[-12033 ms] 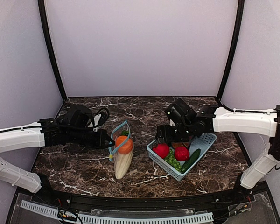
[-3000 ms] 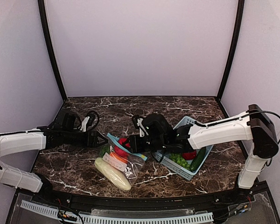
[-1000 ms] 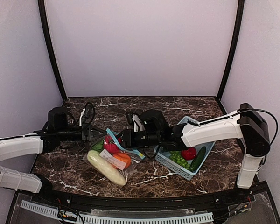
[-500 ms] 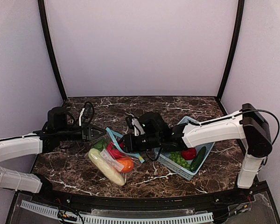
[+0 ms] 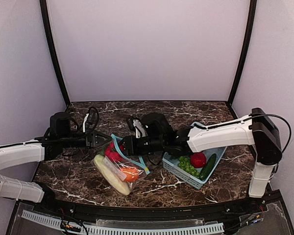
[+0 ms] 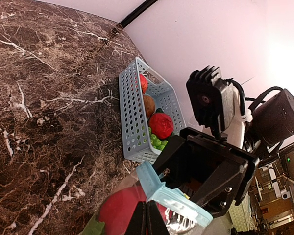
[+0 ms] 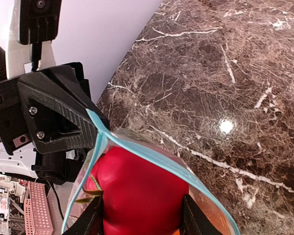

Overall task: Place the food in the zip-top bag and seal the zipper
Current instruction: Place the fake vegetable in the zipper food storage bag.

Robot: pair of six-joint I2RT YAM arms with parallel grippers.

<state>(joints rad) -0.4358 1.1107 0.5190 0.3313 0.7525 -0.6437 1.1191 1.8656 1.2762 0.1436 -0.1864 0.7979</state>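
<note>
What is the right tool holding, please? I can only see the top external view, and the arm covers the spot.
Observer: In the right wrist view, the right tool is closed on a red round piece.
Operator: Has it gone in yet?
Observer: Partly. The zipper runs along both sides of it.
Operator: Is anything holding that opening?
Observer: Yes, the left tool pinches the zipper's end.
</note>
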